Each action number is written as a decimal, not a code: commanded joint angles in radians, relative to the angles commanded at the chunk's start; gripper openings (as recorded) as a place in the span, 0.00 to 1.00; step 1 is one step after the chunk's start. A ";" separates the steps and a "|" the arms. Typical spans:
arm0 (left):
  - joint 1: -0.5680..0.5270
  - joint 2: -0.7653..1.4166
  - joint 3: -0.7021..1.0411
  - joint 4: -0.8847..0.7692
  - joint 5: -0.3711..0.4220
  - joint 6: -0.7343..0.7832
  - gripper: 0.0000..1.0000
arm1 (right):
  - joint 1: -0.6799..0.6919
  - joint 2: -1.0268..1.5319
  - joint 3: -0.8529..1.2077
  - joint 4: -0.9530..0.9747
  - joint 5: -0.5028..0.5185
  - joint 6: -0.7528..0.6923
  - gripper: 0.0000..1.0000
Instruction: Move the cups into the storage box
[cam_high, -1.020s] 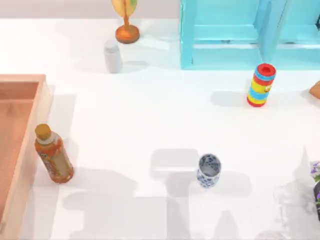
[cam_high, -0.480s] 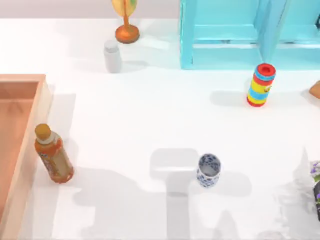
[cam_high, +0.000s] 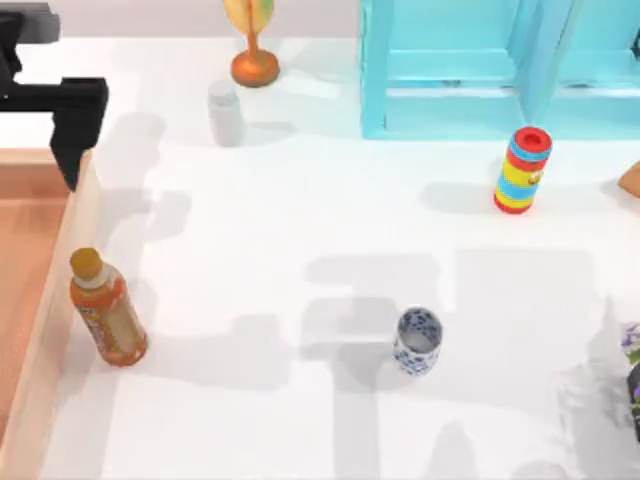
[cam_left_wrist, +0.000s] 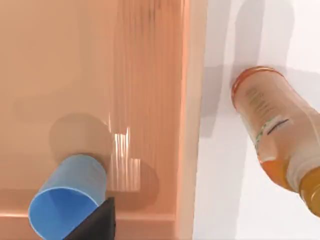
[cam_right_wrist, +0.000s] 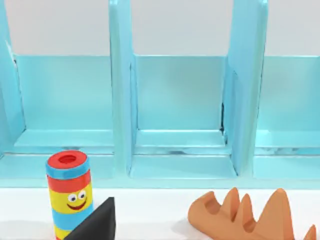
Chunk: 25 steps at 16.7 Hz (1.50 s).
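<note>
Blue tumbler (cam_left_wrist: 67, 197) is already standing in the storage box (cam_high: 60, 300) at the worktop's left edge. White floral cup (cam_high: 417, 340), mid-worktop toward the near edge, looks light, rigid, glazed-slippery, so it's best pinched across the rim. Left pincer (cam_high: 70, 120) is seen above the box's far corner; its opening can't be told.

- A plain blue tapered tumbler (cam_left_wrist: 67, 200) is seen in the left wrist view standing upright on the reddish-brown floor of the storage box (cam_left_wrist: 192, 125), its open mouth turned towards the camera. It stands just beside a dark fingertip of the left hand (cam_high: 75, 140); whether it is touched cannot be told.
- The storage box is a shallow, light-brown wooden box with raised walls, set at the left edge of the bench, directly below the left hand.
- A smaller white cup (cam_high: 417, 341) with a blue floral pattern is seen upright on the bench, mouth up, well apart from the left hand and from the box.
</note>
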<state>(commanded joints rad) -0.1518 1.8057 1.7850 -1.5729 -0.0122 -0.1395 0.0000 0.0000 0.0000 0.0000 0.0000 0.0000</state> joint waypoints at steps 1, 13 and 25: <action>-0.072 0.060 0.062 -0.006 0.001 -0.070 1.00 | 0.000 0.000 0.000 0.000 0.000 0.000 1.00; -0.783 0.594 0.618 -0.003 0.018 -0.764 1.00 | 0.000 0.000 0.000 0.000 0.000 0.000 1.00; -0.797 0.592 0.453 0.165 0.018 -0.777 1.00 | 0.000 0.000 0.000 0.000 0.000 0.000 1.00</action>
<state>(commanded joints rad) -0.9485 2.3978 2.2379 -1.4081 0.0059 -0.9168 0.0000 0.0000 0.0000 0.0000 0.0000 0.0000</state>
